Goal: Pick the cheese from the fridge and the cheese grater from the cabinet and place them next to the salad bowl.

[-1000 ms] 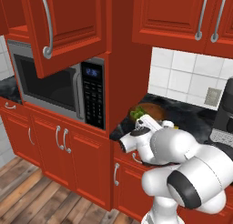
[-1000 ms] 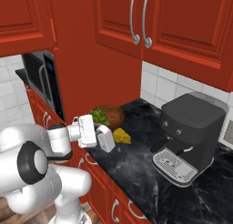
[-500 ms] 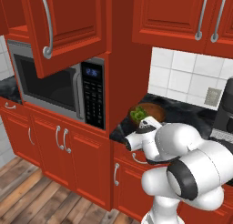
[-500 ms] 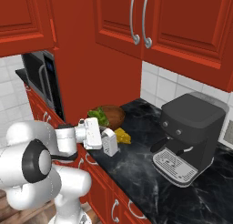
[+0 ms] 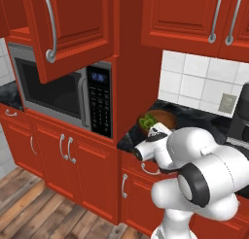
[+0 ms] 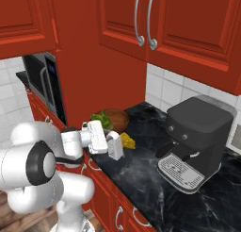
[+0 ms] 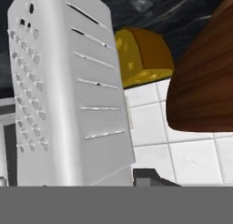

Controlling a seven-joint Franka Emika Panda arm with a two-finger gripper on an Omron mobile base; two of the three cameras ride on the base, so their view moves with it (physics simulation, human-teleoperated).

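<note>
My gripper (image 6: pixel 107 142) is shut on the cheese grater (image 6: pixel 116 148), a silvery box grater with dotted and slotted faces (image 7: pixel 68 91). It is held just over the black counter, near its front edge. The cheese (image 6: pixel 127 140), a small yellow wedge, lies on the counter right behind the grater and shows past the grater's edge in the hand view (image 7: pixel 141 57). The brown wooden salad bowl (image 6: pixel 115 119) with green leaves stands behind and left of the cheese, also seen in the left base view (image 5: pixel 160 119). A red upper cabinet door (image 5: pixel 63 34) stands open at the left.
A dark coffee machine (image 6: pixel 195 141) stands on the black marble counter (image 6: pixel 141 174) to the right of the cheese. A built-in microwave (image 5: pixel 63 94) sits left of the red pillar. White wall tiles (image 5: pixel 194 82) back the counter. Red lower cupboards (image 5: pixel 63 155) run below.
The arm has reached further out, carrying the grater to the right over the counter, closer to the cheese and the bowl. The grip has stayed shut.
</note>
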